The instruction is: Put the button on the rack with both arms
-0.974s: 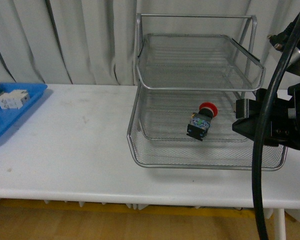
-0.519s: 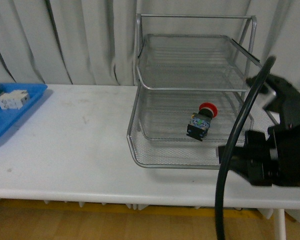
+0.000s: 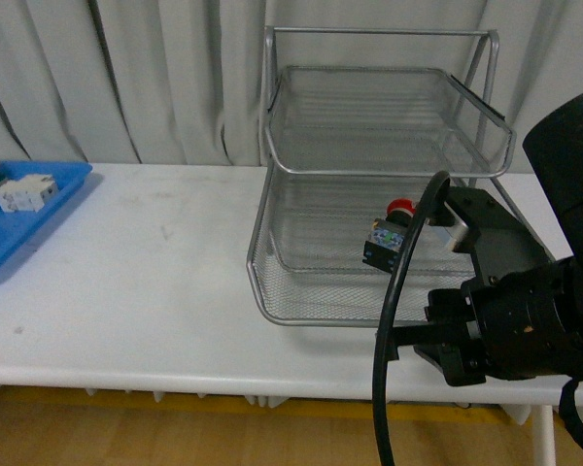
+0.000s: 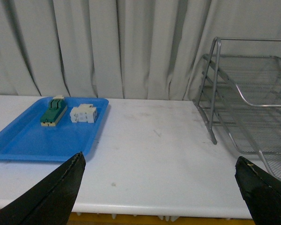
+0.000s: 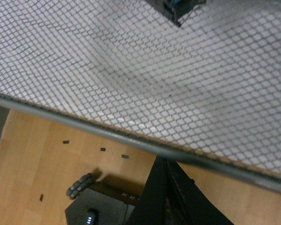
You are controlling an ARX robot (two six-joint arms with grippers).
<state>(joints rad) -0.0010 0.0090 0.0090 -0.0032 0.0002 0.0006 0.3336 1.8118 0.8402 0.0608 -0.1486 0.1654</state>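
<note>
The right arm consists of bulky matte-black housings with rounded and angular sections and a small silver-grey block on its upper part. A thick black cable loops in front of it. The left gripper has two black, tapered fingers.

No text, label, brand, number or sign can be read in any view; the button in the rack shows only a blurred bluish patch on its side, too small to make out
</note>
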